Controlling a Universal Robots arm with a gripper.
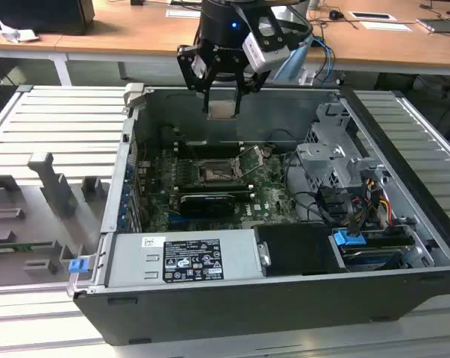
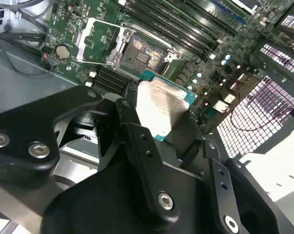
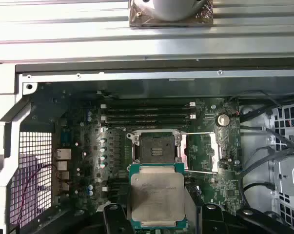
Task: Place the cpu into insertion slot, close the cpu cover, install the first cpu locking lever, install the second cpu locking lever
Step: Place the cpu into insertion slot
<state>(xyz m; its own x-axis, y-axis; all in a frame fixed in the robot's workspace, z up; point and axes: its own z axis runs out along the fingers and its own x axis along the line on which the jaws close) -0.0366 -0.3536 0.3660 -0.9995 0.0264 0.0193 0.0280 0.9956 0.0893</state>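
Note:
My gripper (image 1: 223, 95) hangs above the open computer case, shut on the cpu (image 1: 222, 110), a flat silver-beige square chip. In both wrist views the cpu (image 3: 156, 195) (image 2: 161, 103) sits between the black fingers (image 2: 128, 111), its metal face showing. The insertion slot (image 3: 154, 147) (image 2: 141, 54) (image 1: 213, 174) is a dark square socket on the green motherboard, bare, below the chip and apart from it. The cpu cover (image 3: 201, 152) (image 2: 99, 41) (image 1: 249, 162) is a silvery frame, swung open to the side of the slot.
The grey case wall (image 1: 232, 112) rises just behind the gripper. A silver power supply (image 1: 183, 257) lies along the case front, with a drive cage (image 1: 336, 160) and cables (image 3: 264, 161) at the exterior view's right. Black memory slots (image 3: 147, 114) run beside the socket.

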